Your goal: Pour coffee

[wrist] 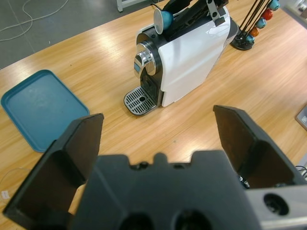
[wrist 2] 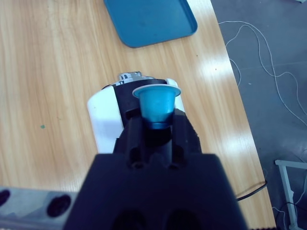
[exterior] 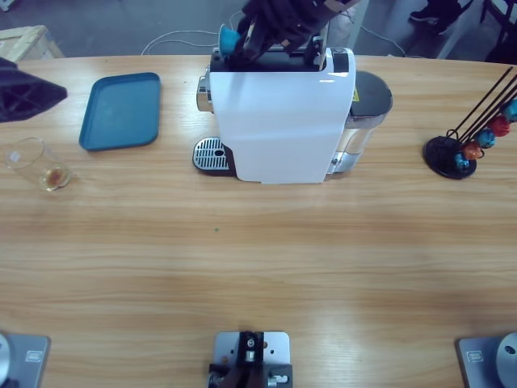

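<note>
Long wooden table (exterior: 258, 267). My left gripper (wrist: 158, 139) hangs spread wide, holding nothing. Nearby, left edge: glass tumbler (exterior: 36, 164), the coffee (exterior: 53, 176) shallow in its bottom. Beyond, teal tray (exterior: 121, 111). Farther, over the white coffee machine (exterior: 283, 121), my right gripper (wrist 2: 154, 125) pinches a blue capsule (wrist 2: 156, 105).

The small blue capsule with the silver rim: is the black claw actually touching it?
Touching. The right wrist view shows the right gripper shut on the blue capsule, jaws pressing both sides.

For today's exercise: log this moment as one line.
right gripper: shut on blue capsule above coffee machine | left gripper: open, empty
</note>
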### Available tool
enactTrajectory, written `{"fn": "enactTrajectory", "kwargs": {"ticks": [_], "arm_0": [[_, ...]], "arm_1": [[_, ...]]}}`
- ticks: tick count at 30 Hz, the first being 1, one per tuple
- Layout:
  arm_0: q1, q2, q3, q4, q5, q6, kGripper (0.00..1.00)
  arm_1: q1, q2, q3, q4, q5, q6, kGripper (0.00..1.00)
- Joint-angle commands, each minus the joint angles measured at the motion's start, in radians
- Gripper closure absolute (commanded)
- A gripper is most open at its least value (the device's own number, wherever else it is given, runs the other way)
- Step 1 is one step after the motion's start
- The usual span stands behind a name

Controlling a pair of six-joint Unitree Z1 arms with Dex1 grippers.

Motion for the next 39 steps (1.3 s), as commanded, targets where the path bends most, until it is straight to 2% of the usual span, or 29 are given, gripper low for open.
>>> {"fn": "enactTrajectory", "kwargs": {"ticks": [1,9,24,39], "arm_0": [[0.009,0.003,0.038,-0.003,0.009,0.001,0.018],[0.009,-0.004,0.037,-0.007,0.009,0.001,0.018],[0.009,-0.004,0.037,-0.007,0.007,0.001,0.018],[0.009,-0.006,0.049,-0.007,0.007,-0.001,0.018]], "arm_1": [[-0.02,-0.007,0.015,0.012,-0.02,-0.011,1.0],[-0.02,-0.045,0.023,0.041,-0.064,-0.026,1.0],[-0.019,-0.097,0.042,0.096,-0.018,-0.046,1.0],[0.032,-0.018,0.002,0.093,0.008,-0.036,1.0]]}}
